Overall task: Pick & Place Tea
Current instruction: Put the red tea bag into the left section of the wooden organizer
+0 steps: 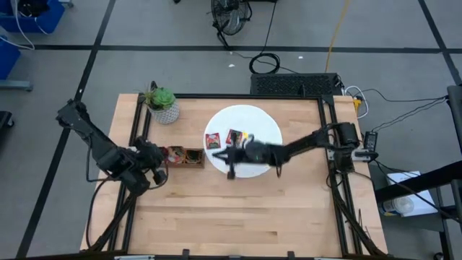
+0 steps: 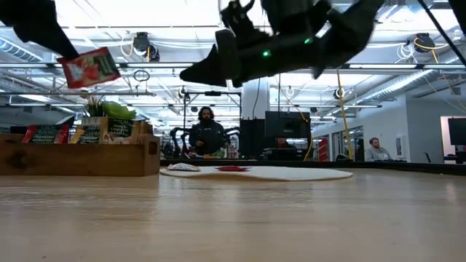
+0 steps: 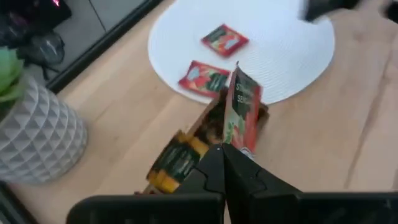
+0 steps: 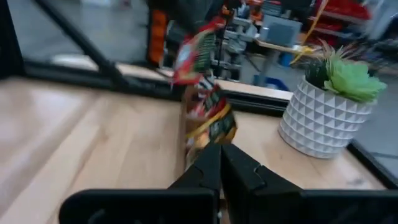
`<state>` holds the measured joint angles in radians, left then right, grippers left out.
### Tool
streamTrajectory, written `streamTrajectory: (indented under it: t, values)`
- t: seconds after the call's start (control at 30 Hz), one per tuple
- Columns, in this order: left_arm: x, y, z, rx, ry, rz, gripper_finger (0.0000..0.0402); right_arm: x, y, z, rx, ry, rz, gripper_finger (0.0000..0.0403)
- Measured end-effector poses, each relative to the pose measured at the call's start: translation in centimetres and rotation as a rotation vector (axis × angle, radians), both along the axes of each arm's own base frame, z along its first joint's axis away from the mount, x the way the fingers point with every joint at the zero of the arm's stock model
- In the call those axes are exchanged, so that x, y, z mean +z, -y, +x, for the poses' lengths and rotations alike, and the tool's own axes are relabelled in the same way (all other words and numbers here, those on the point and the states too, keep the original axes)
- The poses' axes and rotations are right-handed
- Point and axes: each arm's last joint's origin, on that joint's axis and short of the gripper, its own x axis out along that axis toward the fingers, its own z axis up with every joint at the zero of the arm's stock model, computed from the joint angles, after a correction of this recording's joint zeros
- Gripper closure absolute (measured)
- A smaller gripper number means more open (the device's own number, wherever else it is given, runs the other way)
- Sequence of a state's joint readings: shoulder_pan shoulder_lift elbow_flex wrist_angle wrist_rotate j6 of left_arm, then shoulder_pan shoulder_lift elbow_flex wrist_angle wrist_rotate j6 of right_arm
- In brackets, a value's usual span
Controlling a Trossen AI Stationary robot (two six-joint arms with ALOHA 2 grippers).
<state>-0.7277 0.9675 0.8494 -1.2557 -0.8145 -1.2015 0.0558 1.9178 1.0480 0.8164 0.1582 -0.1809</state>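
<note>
Dark fingers of the left gripper (image 3: pixel 225 163) are filling the near edge of its wrist view, closing on the bottom edge of a red tea sachet (image 3: pixel 241 112) that is standing upright between them. In the high view this gripper is sitting at about nine o'clock on the table (image 1: pixel 238 209), right above the wooden tray (image 1: pixel 186 156), so the sachet is hanging clear over the compartments; holding it by one edge is keeping the packet vertical, probably so it can slide in on end beside the others. From table height the same sachet is showing up high and well off the wood. Several more sachets (image 2: pixel 87 133) are already standing in the tray, red and dark-labelled ones among them.

Two sachets are lying flat on the white disc (image 1: pixel 267 130) near the table's centre, one red (image 1: pixel 212 141) toward nine o'clock and another (image 1: pixel 234 136) just beside it. They are still waiting to be moved, so the job looks partly done.

Over the disc's six-o'clock edge the right gripper (image 1: pixel 231 155) is hovering, its fingers pressing together with nothing between them; it seems parked near the remaining packets. A potted plant (image 1: pixel 163 105) is standing at about eleven o'clock, apart from the work. A person is sitting in the room beyond the table.
</note>
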Motion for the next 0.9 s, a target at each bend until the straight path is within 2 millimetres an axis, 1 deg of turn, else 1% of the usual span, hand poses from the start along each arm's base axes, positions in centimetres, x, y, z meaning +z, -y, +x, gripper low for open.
streamTrajectory:
  t: [0.13, 0.2, 0.23, 0.3, 0.43, 0.47, 0.57, 0.63, 0.73, 0.9]
  values:
    - [0.0, 0.1, 0.3, -0.009, 0.030, 0.071, 0.0401, 1.0, 4.4, 1.0, 0.106, 0.056, 0.132, 0.0400]
    - [0.1, 0.1, 0.4, -0.011, 0.045, 0.089, 0.0401, 1.4, 5.9, 1.5, 0.191, 0.093, 0.214, 0.0388]
    - [0.1, 0.1, 0.5, -0.011, 0.054, 0.092, 0.0401, 1.8, 6.3, 1.9, 0.240, 0.117, 0.251, 0.0377]
    - [0.2, 0.1, 0.8, -0.014, 0.074, 0.102, 0.0401, 2.3, 6.5, 2.8, 0.321, 0.143, 0.306, 0.0347]
    - [0.7, 0.2, 1.4, -0.036, 0.135, 0.195, 0.0401, 2.2, 5.5, 5.1, 0.378, 0.158, 0.306, 0.0274]
    - [0.8, 0.2, 1.5, -0.040, 0.150, 0.224, 0.0401, 2.0, 5.3, 5.7, 0.379, 0.159, 0.296, 0.0257]
    - [1.2, 0.0, 1.4, -0.021, 0.199, 0.306, 0.0401, 2.2, 5.4, 6.9, 0.287, 0.199, 0.305, 0.0220]
    - [1.5, -0.2, 1.2, -0.007, 0.225, 0.321, 0.0401, 2.4, 6.1, 7.3, 0.252, 0.221, 0.323, 0.0208]
    - [1.5, -0.3, 1.1, -0.007, 0.228, 0.321, 0.0401, 2.8, 6.8, 7.5, 0.263, 0.259, 0.362, 0.0204]
    - [1.5, -0.3, 1.1, -0.014, 0.220, 0.328, 0.0401, 3.5, 6.9, 8.0, 0.279, 0.292, 0.358, 0.0219]
